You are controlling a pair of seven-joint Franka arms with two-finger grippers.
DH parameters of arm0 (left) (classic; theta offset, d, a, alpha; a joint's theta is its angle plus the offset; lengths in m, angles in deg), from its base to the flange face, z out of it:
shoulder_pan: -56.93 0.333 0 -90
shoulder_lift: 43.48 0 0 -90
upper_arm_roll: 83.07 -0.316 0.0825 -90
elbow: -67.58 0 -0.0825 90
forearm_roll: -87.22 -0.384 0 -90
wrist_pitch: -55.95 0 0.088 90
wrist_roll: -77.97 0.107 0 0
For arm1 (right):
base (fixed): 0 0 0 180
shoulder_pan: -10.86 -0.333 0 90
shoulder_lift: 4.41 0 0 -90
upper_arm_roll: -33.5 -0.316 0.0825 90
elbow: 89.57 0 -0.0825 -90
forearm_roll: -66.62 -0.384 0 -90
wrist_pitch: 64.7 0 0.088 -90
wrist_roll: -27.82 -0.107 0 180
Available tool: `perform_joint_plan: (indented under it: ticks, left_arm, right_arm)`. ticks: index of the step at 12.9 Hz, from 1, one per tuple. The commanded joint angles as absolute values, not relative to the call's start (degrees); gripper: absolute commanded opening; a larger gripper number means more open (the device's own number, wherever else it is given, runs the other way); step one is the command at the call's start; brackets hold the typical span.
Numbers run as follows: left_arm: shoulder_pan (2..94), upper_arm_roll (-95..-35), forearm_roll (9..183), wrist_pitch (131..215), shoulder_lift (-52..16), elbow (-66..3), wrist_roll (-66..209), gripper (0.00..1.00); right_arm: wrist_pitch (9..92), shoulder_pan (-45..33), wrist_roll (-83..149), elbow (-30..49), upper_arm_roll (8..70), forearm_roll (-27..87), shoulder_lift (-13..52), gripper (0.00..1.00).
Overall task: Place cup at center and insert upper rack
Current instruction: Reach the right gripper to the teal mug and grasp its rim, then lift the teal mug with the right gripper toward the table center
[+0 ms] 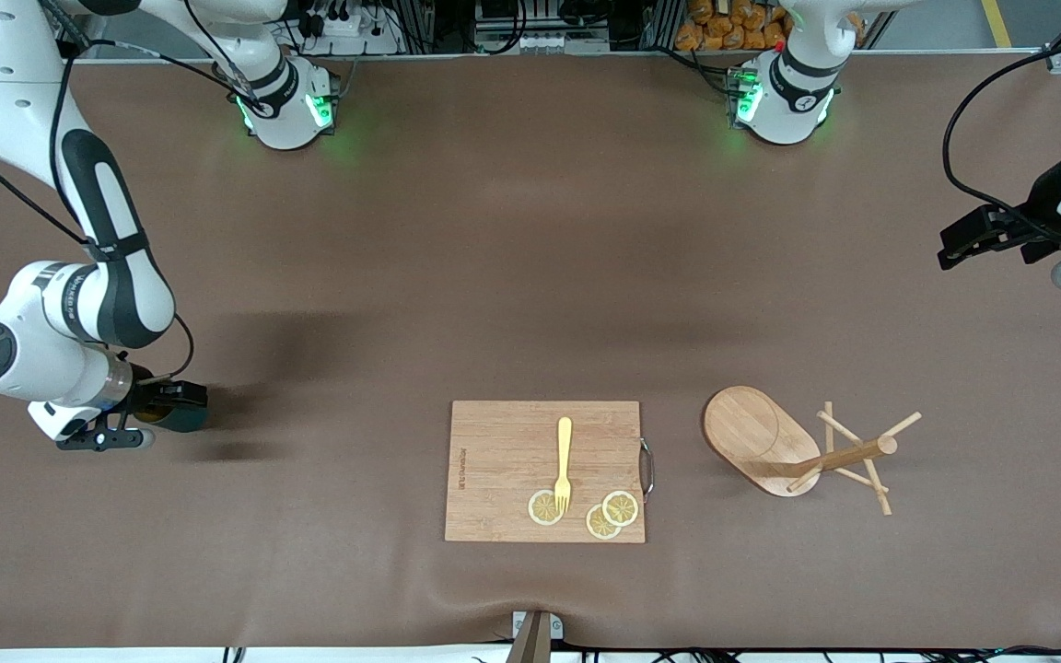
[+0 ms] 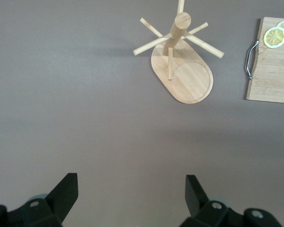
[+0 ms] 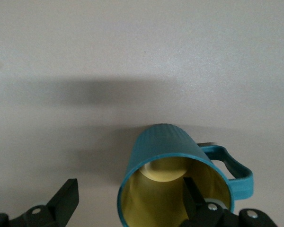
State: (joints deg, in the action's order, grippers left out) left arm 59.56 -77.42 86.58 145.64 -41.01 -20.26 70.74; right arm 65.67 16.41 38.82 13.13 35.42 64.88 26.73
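Observation:
The dark teal cup (image 1: 179, 416) (image 3: 165, 151) stands on the brown table at the right arm's end, its yellowish inside showing. My right gripper (image 1: 130, 425) (image 3: 130, 194) is open, down at the cup, astride its rim. One of its fingers (image 3: 195, 197) is inside the cup and the other stands outside the wall, away from the handle (image 3: 234, 175). The upper rack (image 1: 761, 440) (image 2: 187, 71), a bamboo mug tree, stands toward the left arm's end. My left gripper (image 1: 965, 241) (image 2: 131, 189) waits open and empty, high over that end.
A bamboo cutting board (image 1: 503, 460) (image 2: 272, 75) lies at the table's middle near the front camera. It carries a yellow fork (image 1: 564, 465) and three lemon slices (image 1: 544, 507). A metal handle (image 1: 647, 468) is on the board's side facing the rack.

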Motion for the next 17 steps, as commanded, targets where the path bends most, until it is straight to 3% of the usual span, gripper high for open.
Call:
perform_joint_plan:
  ticks: [1,2,3,13,17]
  left_arm:
    - [59.74,-77.27,86.78,144.80,-40.85,-19.43,71.02,1.00]
    - [59.74,-77.27,86.78,144.80,-40.85,-19.43,70.77,1.00]
    - [59.65,-77.27,86.78,144.80,-40.85,-19.26,70.76,1.00]
    - [59.92,-77.18,86.69,144.19,-41.11,-19.43,71.64,1.00]
    - [60.27,-77.27,86.78,143.92,-41.20,-19.52,73.57,1.00]
  right_arm:
    - [65.56,17.28,40.74,12.82,34.55,65.30,27.23,0.26]
    - [65.56,17.37,40.57,12.73,34.55,65.30,27.14,0.06]
    - [65.47,17.28,39.96,12.73,34.55,65.30,27.14,0.00]
    - [56.52,13.60,27.77,9.40,32.20,63.55,24.51,0.00]
    - [54.04,4.04,14.59,9.13,30.60,63.37,22.93,0.00]
